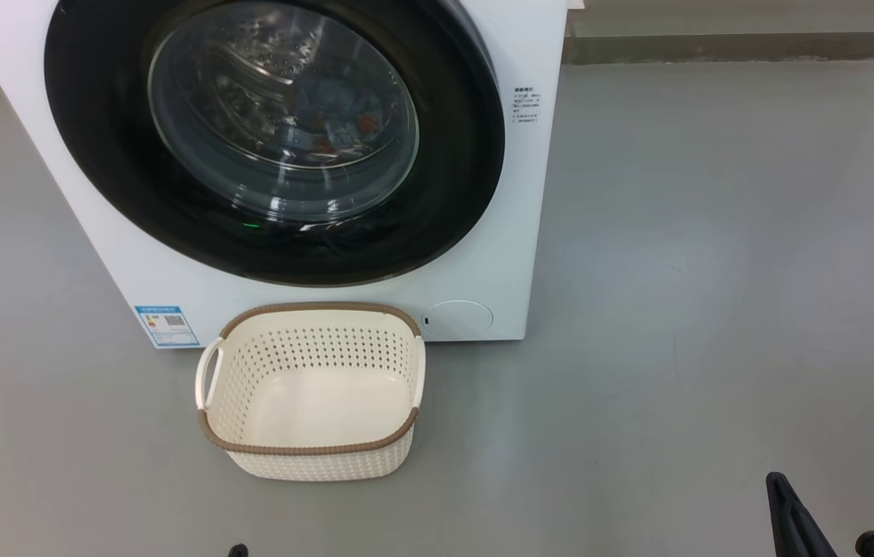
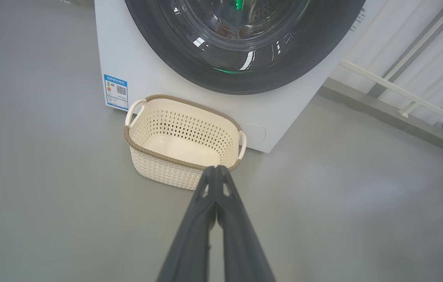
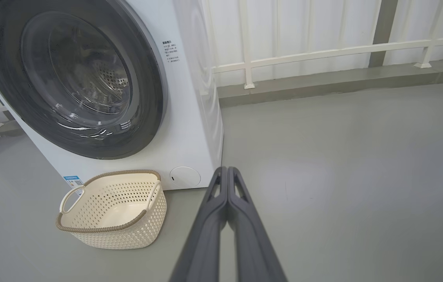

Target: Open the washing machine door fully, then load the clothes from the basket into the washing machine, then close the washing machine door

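washing machine door (image 1: 282,131) shut; clothes (image 1: 332,128) inside, seen through it. basket (image 1: 313,452) empty on floor (image 1: 715,309) below door. left fingers (image 2: 198,219), right fingers (image 3: 206,231) pressed together, empty, well apart from door. left lines up with basket, right sits off to side. task looks done.

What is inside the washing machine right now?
Through the closed door, blue fabric with orange patches lies in the steel drum. The door's black ring and reflections hide the rest of the drum.
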